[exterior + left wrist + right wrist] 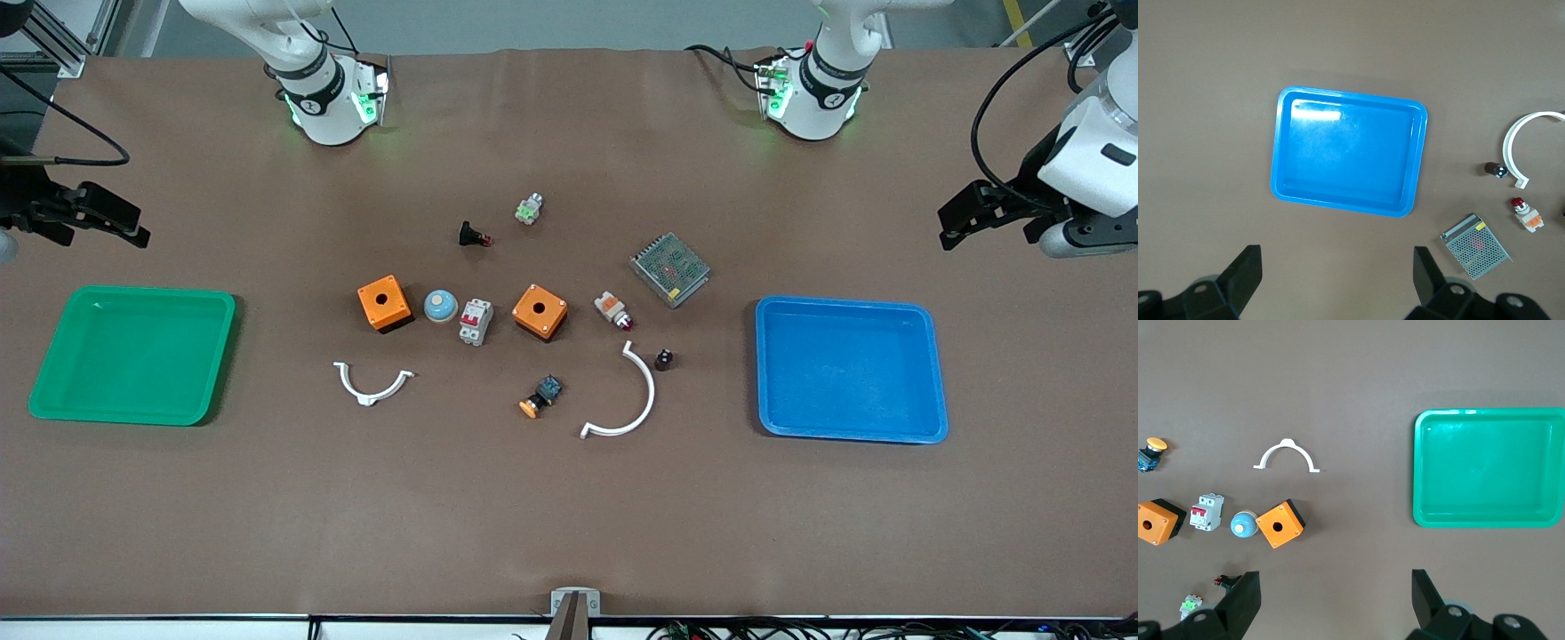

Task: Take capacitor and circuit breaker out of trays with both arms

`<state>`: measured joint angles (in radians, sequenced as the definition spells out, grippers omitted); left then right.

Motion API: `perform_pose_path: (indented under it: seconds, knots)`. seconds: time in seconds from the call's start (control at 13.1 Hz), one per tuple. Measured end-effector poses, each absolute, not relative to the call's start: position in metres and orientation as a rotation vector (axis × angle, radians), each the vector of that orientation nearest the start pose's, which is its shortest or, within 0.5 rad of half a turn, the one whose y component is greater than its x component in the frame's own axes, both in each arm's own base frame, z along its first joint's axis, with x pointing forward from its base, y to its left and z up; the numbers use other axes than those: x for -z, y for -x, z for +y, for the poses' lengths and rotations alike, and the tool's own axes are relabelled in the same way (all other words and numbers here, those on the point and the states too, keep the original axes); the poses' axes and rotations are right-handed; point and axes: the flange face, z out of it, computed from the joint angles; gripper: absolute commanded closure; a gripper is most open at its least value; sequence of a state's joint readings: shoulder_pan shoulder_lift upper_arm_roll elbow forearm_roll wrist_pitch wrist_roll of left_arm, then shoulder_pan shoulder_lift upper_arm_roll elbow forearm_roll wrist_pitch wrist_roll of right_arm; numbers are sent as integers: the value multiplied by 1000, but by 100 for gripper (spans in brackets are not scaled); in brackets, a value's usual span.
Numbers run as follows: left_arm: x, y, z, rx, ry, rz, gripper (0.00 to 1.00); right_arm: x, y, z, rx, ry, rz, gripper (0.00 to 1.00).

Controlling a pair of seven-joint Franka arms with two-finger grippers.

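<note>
On my desk point(569, 516) I count two trays, one green point(133, 354) and one blue point(849, 369); two orange boxes point(384, 302) point(540, 311); two white curved clips point(373, 382) point(627, 396); one breaker point(476, 321); one capacitor point(663, 359); one metal mesh box point(669, 268).

The front view looks down from high across the table point(569, 533), facing both robot bases along its top edge and taking in the whole surface; the left wrist view looks straight down from well above the blue tray point(1349, 160), a region the front view also covers point(849, 369); the right wrist view looks down likewise over the green tray point(1488, 468), seen in front too point(133, 354); the two wrist views share nothing.
</note>
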<state>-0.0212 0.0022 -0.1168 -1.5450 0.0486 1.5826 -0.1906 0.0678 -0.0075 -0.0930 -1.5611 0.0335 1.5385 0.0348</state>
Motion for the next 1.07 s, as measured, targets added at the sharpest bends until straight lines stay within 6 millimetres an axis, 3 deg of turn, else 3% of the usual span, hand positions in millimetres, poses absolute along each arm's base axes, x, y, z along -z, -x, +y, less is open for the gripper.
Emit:
perform_pose_path:
  seconds: [1.07]
  knots:
    - [-636,-554,-68,70,3098,-92,0,-640,-549,-10,6,3106,91,0]
